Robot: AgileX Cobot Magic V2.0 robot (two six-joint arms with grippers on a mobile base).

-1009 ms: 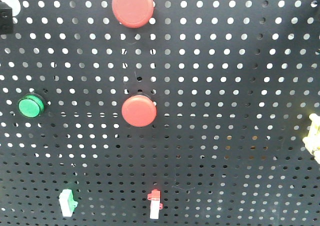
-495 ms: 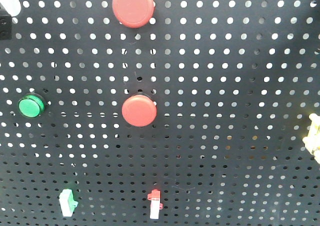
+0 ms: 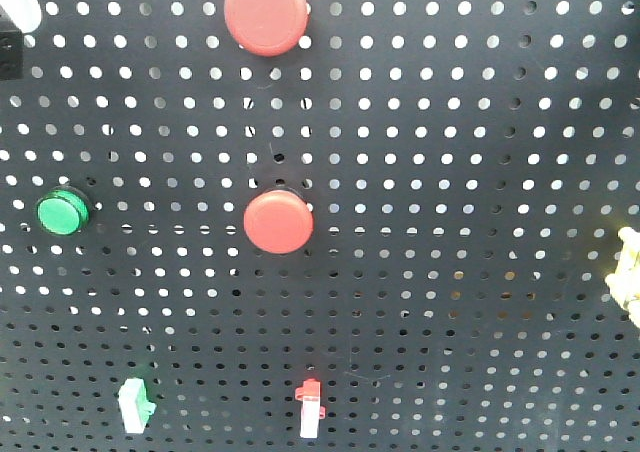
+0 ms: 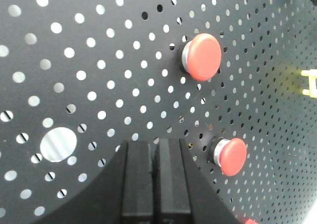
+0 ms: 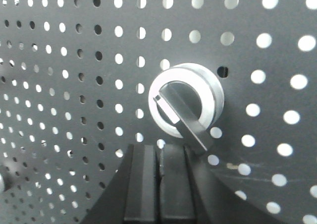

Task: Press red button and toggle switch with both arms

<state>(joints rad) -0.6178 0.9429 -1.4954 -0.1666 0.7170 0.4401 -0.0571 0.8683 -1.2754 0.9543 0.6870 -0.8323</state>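
We note the left gripper (image 4: 154, 143) pressed together, empty, near the lower red button (image 4: 230, 155). The right gripper (image 5: 158, 147) is likewise together, just below the selector switch (image 5: 184, 107).

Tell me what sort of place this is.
Probably a robot test rig: a black perforated panel carries red buttons, a green button and a silver-ringed rotary switch.

Black pegboard (image 3: 480, 172) fills the view, standing upright. Top edge, left of centre: a big red button (image 3: 265, 12). Below it, mid-board, a smaller red button (image 3: 278, 221). Over by the left edge, a green button (image 3: 62, 213). Along the bottom edge sit a green switch (image 3: 134, 405) and a red switch (image 3: 310, 408). A yellow part (image 3: 627, 277) pokes in at the right edge, and a black block (image 3: 9, 50) sits in the top-left corner.
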